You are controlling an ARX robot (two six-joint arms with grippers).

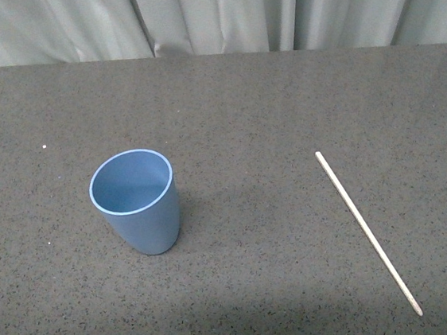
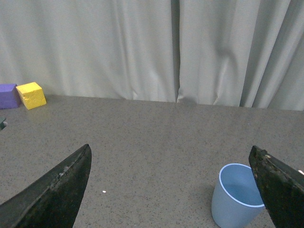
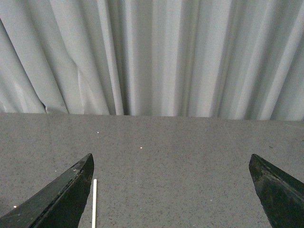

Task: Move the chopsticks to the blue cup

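Note:
The blue cup (image 1: pixel 137 200) stands upright and empty on the dark speckled table, left of centre in the front view. The chopstick (image 1: pixel 367 231), a thin pale stick, lies flat on the table at the right, slanting from the middle toward the near right. Neither gripper shows in the front view. In the left wrist view the left gripper (image 2: pixel 171 190) is open, and the cup (image 2: pixel 235 195) stands beside one fingertip (image 2: pixel 278 183). In the right wrist view the right gripper (image 3: pixel 171 190) is open, and the chopstick's end (image 3: pixel 94 203) lies just inside one fingertip (image 3: pixel 64 197).
A grey curtain (image 1: pixel 215 12) hangs along the table's far edge. A yellow block (image 2: pixel 31 95) and a purple block (image 2: pixel 8 96) sit by the curtain at one end of the table, seen only in the left wrist view.

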